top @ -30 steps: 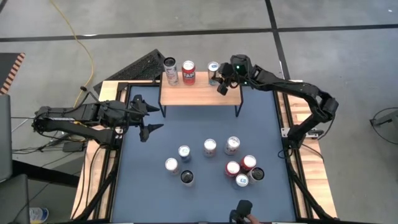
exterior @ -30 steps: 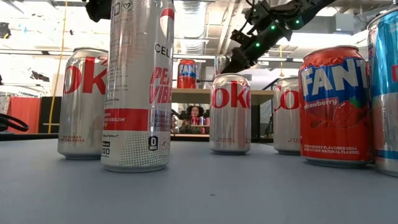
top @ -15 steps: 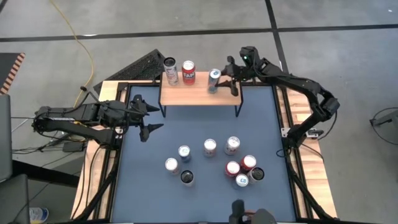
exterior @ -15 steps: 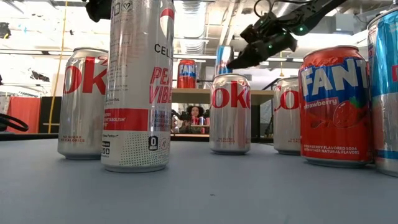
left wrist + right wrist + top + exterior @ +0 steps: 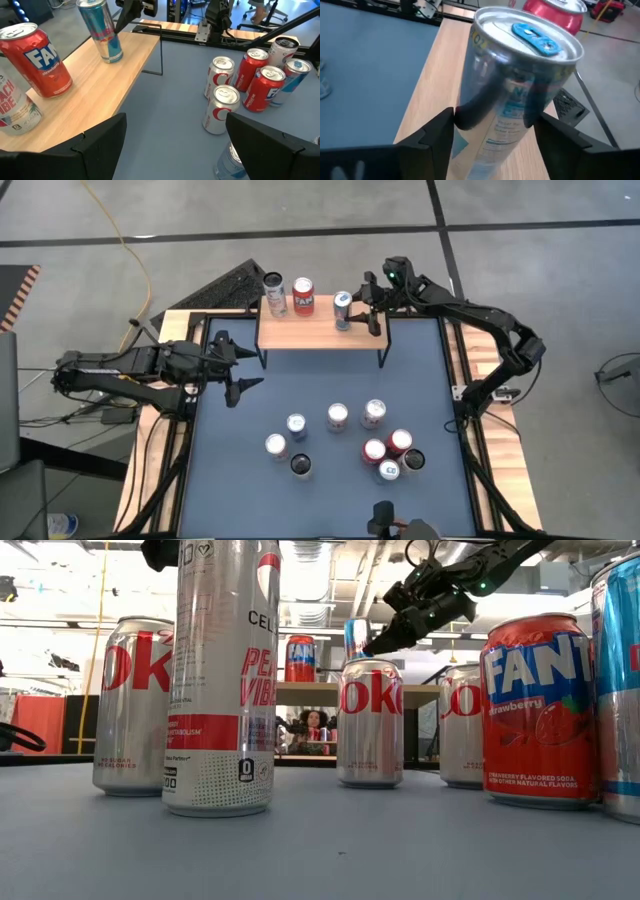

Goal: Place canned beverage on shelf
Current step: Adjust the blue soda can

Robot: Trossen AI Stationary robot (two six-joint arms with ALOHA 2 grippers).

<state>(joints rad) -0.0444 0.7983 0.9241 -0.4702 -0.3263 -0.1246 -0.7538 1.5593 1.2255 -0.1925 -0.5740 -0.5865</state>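
Observation:
The shelf (image 5: 310,335) stands at the table's far edge. A slim blue-and-silver can (image 5: 343,308) stands upright on its base on the right part of the shelf top (image 5: 100,90). My right gripper (image 5: 368,303) is open. It reaches in from the table's right, slanting slightly down, with one finger on each side of the can's upper half (image 5: 515,90). My left gripper (image 5: 235,365) waits open above the table's left side, with nothing between its fingers (image 5: 100,140). My right gripper's fingers (image 5: 432,132) stand close beside the blue can's upper half, one on each side. I cannot tell whether they touch it. The can stands on the shelf top by its own base.
A red Fanta can (image 5: 303,295) and a tall silver can (image 5: 273,292) stand on the shelf's left part. Several more cans (image 5: 337,417) stand in a loose group on the blue table toward its near right. Bare table lies between the shelf and that group.
My right gripper has turned at the wrist, bringing the blue can from a tilted hold above the shelf down onto the shelf top. The can now stands upright on the shelf's right part.

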